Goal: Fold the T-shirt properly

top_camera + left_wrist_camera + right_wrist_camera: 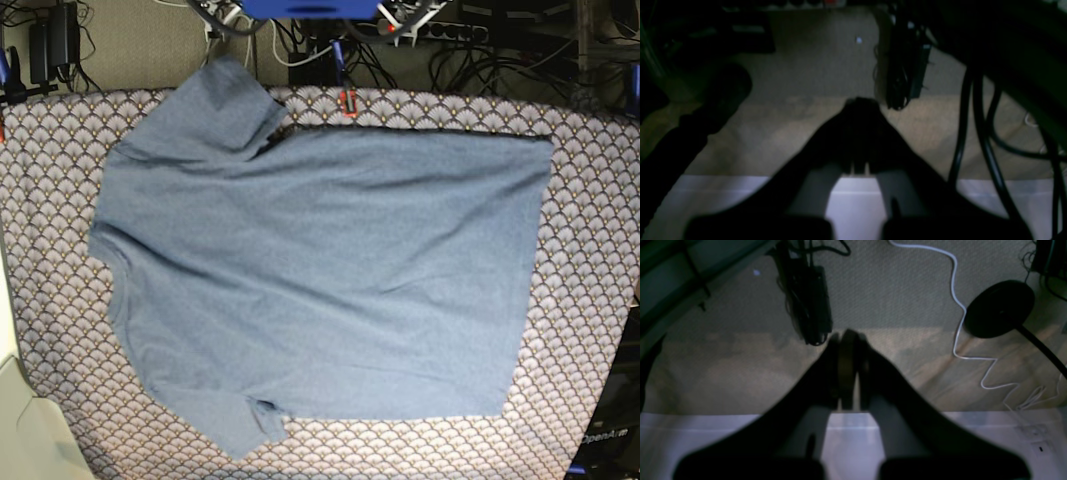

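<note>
T-shirt (320, 280) flat, end effectors off table

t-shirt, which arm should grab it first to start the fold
Neither clearly. The T-shirt lies flat on the table covering with no arm over it. Both wrist views show only floor past shut jaws, left gripper and right gripper. The collar end lies on the right arm's side.

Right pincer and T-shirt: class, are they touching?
Apart. The right wrist view shows the right pincer shut over carpeted floor, no cloth near; the base view shows the T-shirt lying flat, untouched.
</note>
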